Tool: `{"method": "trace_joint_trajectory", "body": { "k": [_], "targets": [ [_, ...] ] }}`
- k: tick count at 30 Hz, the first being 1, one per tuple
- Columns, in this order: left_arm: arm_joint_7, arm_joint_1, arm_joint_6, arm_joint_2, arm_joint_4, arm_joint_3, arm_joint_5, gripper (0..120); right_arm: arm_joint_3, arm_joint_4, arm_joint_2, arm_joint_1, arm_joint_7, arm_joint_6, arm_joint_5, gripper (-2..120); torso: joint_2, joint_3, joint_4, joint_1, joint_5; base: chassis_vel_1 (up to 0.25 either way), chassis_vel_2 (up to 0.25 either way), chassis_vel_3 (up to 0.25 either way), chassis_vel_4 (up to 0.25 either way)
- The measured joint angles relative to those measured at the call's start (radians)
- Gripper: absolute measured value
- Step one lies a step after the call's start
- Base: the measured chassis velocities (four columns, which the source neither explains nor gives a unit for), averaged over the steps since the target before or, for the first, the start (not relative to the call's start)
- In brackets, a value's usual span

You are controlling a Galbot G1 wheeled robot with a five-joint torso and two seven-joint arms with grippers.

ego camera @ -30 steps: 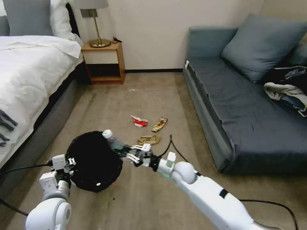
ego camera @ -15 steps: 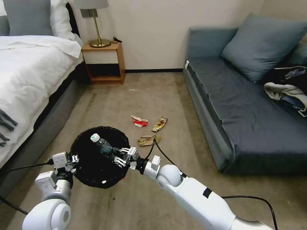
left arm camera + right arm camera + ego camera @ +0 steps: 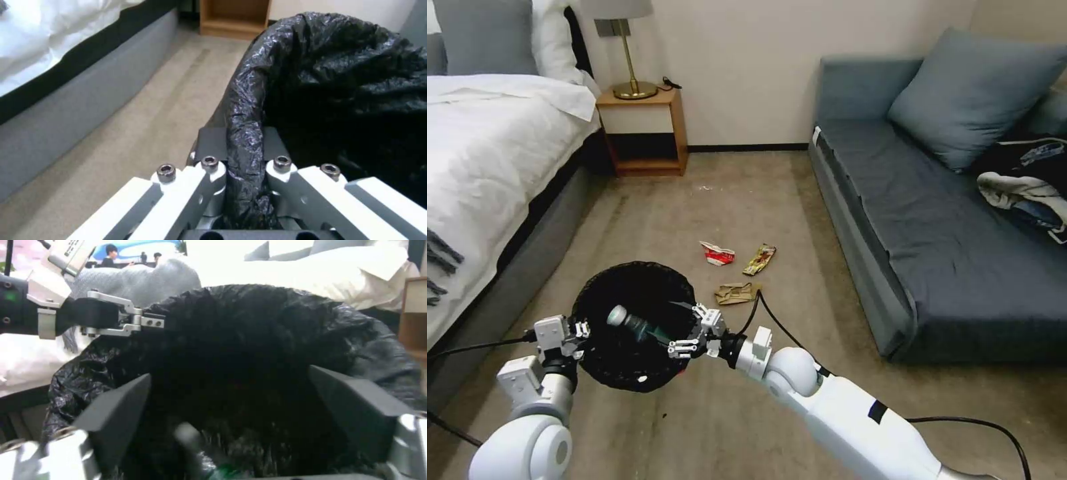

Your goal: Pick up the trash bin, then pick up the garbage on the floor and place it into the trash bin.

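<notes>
The trash bin (image 3: 602, 368), lined with a black bag, hangs just above the floor. My left gripper (image 3: 579, 331) is shut on its near-left rim (image 3: 244, 110), the bag's edge pinched between the fingers (image 3: 209, 140). Over the bin's right edge, my right gripper (image 3: 686, 329) stands open with nothing between its fingers (image 3: 120, 400). The clear bottle (image 3: 634, 325) is falling into the bin, blurred in the right wrist view (image 3: 191, 440). On the carpet beyond lie the red-and-white carton (image 3: 718, 253), the gold-brown wrapper (image 3: 760, 259) and the crumpled brown paper (image 3: 736, 293).
A bed (image 3: 487, 153) runs along the left, with a wooden nightstand (image 3: 644, 130) and lamp at the back wall. A blue-grey sofa (image 3: 947, 227) with a cushion and clothes (image 3: 1024, 187) fills the right. A black cable (image 3: 774, 320) trails by my right arm.
My right gripper carried the bottle over the bin, then opened and drew back slightly; the bottle is now falling into the bin. The left gripper keeps its hold on the rim.
</notes>
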Motion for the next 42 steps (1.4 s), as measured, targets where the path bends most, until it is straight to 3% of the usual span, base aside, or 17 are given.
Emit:
{"method": "trace_joint_trajectory", "body": {
  "k": [7, 11, 12, 15, 20, 25, 42],
  "targets": [
    [-0.012, -0.004, 0.003, 0.020, -0.005, -0.036, -0.025, 7, 0.090, 0.076, -0.031, -0.061, 0.047, 0.000, -0.030, 100, 0.000, 0.000, 0.0002, 0.000, 0.0000, 0.000, 0.000, 0.000, 0.000],
    [-0.032, -0.015, -0.001, 0.065, 0.022, -0.055, 0.005, 7, 0.263, 0.159, -0.088, -0.181, 0.232, 0.019, -0.172, 100, 0.000, 0.000, -0.0001, 0.000, 0.0000, 0.000, 0.000, 0.000, 0.000],
    [-0.032, -0.015, -0.001, 0.065, 0.022, -0.055, 0.005, 7, 0.263, 0.159, -0.088, -0.181, 0.232, 0.019, -0.172, 100, 0.000, 0.000, -0.0001, 0.000, 0.0000, 0.000, 0.000, 0.000, 0.000],
    [-0.039, -0.022, -0.043, 0.087, 0.084, -0.061, 0.063, 7, 0.385, 0.189, -0.121, -0.298, 0.318, 0.105, -0.249, 100, 0.000, 0.000, 0.0000, 0.000, 0.0000, 0.000, 0.000, 0.000, 0.000],
    [-0.041, -0.031, -0.095, 0.109, 0.154, -0.065, 0.122, 7, 0.468, 0.216, -0.140, -0.459, 0.363, 0.204, -0.295, 100, 0.000, 0.000, -0.0002, 0.000, -0.0001, 0.000, 0.000, 0.000, 0.000],
    [-0.041, -0.034, -0.100, 0.111, 0.177, -0.066, 0.126, 7, 0.504, 0.220, -0.136, -0.538, 0.400, 0.246, -0.333, 100, 0.000, 0.000, -0.0002, 0.000, 0.0000, 0.000, 0.000, 0.000, 0.000],
    [-0.043, -0.012, -0.110, 0.085, 0.165, -0.067, 0.124, 7, 0.479, 0.206, -0.107, -0.530, 0.395, 0.253, -0.334, 100, 0.000, 0.000, 0.0002, 0.000, -0.0001, -0.010, 0.007, 0.012, -0.010]
  ]
}}
